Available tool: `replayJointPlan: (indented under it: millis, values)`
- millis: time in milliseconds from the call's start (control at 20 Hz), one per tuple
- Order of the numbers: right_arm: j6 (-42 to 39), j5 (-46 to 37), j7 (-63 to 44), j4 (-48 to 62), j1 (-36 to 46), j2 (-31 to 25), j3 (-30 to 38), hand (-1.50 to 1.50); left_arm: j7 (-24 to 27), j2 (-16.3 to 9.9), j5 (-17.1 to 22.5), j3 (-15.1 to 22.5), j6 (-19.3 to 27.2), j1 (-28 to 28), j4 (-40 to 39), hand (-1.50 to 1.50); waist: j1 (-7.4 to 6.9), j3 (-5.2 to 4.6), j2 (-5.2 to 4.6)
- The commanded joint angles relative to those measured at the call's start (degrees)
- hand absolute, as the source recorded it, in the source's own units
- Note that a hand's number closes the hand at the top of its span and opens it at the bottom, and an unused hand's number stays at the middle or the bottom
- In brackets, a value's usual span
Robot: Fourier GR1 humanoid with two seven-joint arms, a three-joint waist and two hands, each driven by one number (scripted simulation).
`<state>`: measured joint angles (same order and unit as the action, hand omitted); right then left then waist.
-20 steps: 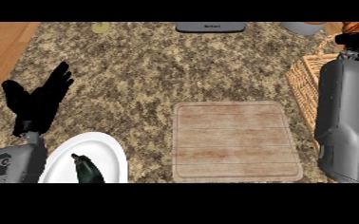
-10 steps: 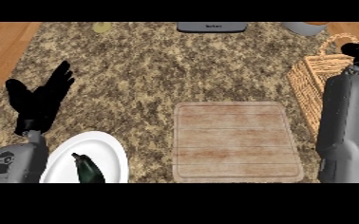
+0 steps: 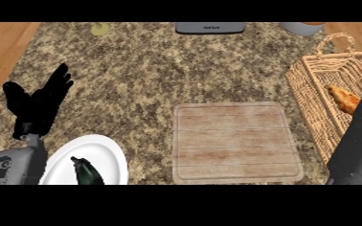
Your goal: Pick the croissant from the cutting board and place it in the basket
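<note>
The left hand (image 3: 39,103) is held open and upright at the left of the counter (image 3: 148,72), fingers straight. Of the right arm only a dark forearm is seen at the lower right edge; its hand is out of view. The croissant (image 3: 344,98) lies inside the basket (image 3: 314,100), beside the bare cutting board (image 3: 235,141).

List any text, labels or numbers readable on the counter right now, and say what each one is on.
Grey appliance at the counter's far edge: a short dark marking on its front, too blurred to read.
Cutting board, basket, croissant, white plate: no text visible.
Nothing else carries any lettering.
</note>
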<state>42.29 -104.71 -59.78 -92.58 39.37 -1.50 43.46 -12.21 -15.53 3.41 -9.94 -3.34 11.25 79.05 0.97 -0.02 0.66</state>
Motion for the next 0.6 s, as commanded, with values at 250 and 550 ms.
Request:
replayJointPlan:
  millis: [250, 550]
  values:
    - [-9.65, 12.16, -9.75, -30.23, -22.38, 1.49, -10.92, -1.50, 0.37, 0.29, -0.10, 0.16, -0.23, -2.26, 1.29, 0.00, 0.59, 0.01, 0.43]
    - [-14.55, 19.71, -15.70, -45.44, -40.09, 1.50, -20.84, -1.50, -0.27, 0.67, -0.55, 0.03, 0.86, -0.96, 0.50, 0.00, 1.15, 0.05, 0.12]
